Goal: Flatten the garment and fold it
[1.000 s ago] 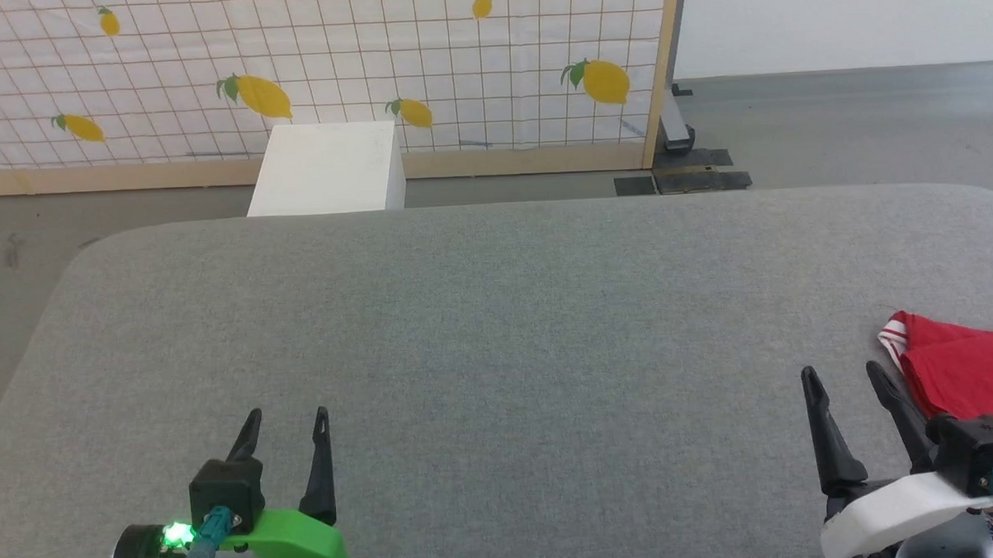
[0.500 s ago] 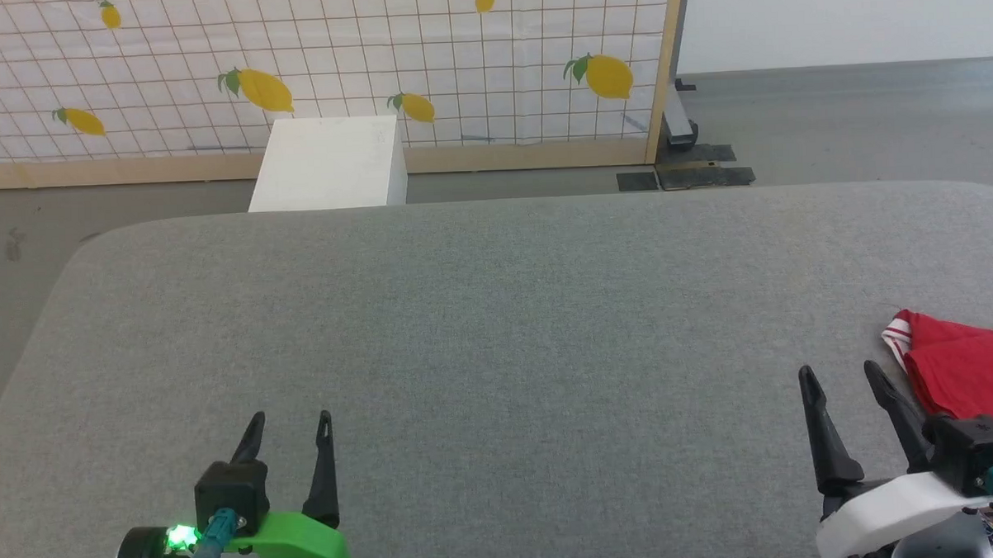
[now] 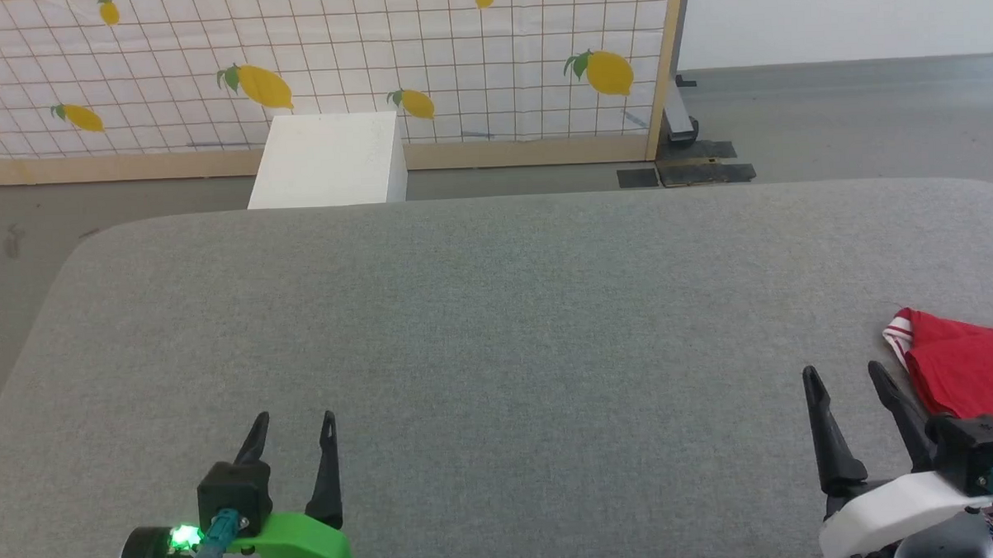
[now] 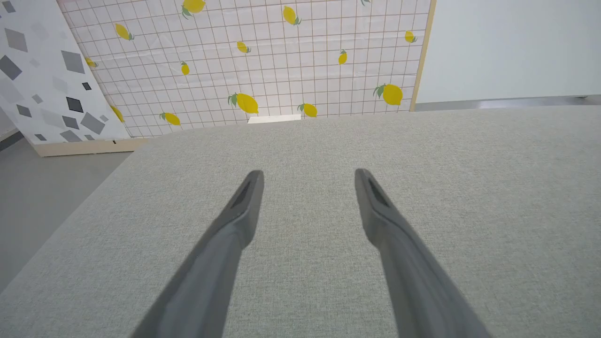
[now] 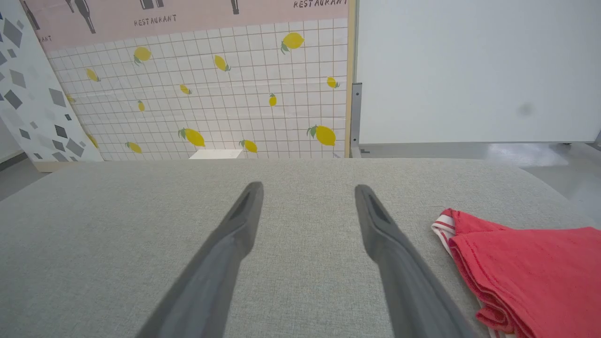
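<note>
Holding station: left gripper (image 3: pixel 295 416) and right gripper (image 3: pixel 843 368) both spread wide and empty, same as a second ago; only the head camera tilted. Garment (image 3: pixel 970 370) lies layered at the bench's (image 3: pixel 498 312) right edge, just beside the right gripper. No task progress.

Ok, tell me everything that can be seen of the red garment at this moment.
The garment is red, soft knit-looking cloth with a red-white striped trim at its far corner. It lies in stacked layers, edges roughly aligned, on the grey table at the robot's right, partly cut off by the picture's edge. Only the table touches it; the open right gripper stands beside it, apart.
</note>
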### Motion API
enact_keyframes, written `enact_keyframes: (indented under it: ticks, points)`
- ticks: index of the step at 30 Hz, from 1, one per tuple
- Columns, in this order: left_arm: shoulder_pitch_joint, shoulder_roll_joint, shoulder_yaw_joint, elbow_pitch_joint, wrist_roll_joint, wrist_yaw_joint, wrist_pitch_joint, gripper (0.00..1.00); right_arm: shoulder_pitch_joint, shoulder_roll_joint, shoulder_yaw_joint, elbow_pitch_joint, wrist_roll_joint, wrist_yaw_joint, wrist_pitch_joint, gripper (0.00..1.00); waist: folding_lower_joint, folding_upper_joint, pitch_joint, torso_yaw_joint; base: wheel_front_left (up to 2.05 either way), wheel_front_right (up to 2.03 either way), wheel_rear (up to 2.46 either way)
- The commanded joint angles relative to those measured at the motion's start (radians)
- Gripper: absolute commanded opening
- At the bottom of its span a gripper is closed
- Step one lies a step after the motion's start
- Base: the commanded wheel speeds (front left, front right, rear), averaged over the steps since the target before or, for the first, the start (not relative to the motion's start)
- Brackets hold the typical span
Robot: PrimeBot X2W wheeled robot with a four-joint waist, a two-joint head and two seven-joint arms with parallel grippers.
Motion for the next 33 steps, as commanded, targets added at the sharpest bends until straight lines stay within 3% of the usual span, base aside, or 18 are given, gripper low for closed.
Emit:
enact_keyframes:
  ticks: [1, 2, 33]
  points:
    - [-0.011, 0.002, -0.001, -0.007, -0.004, -0.001, -0.011, 1.00, 0.011, 0.003, -0.002, -0.004, -0.006, -0.001, 0.003, 1.00, 0.0000, 0.0000, 0.000, 0.000, 0.00, 0.00, 0.00]
    - [0.000, -0.001, 0.000, -0.003, -0.005, -0.003, -0.005, 0.00, 0.000, 0.000, 0.000, 0.000, 0.000, 0.000, 0.000, 0.00, 0.0000, 0.0000, 0.000, 0.000, 0.00, 0.00, 0.00]
    - [0.006, -0.078, 0.102, -0.017, 0.094, -0.070, 0.037, 0.00, -0.022, 0.001, 0.018, 0.004, -0.026, 0.000, 0.007, 0.00, 0.0000, 0.0000, 0.008, -0.002, 0.00, 0.00, 0.00]
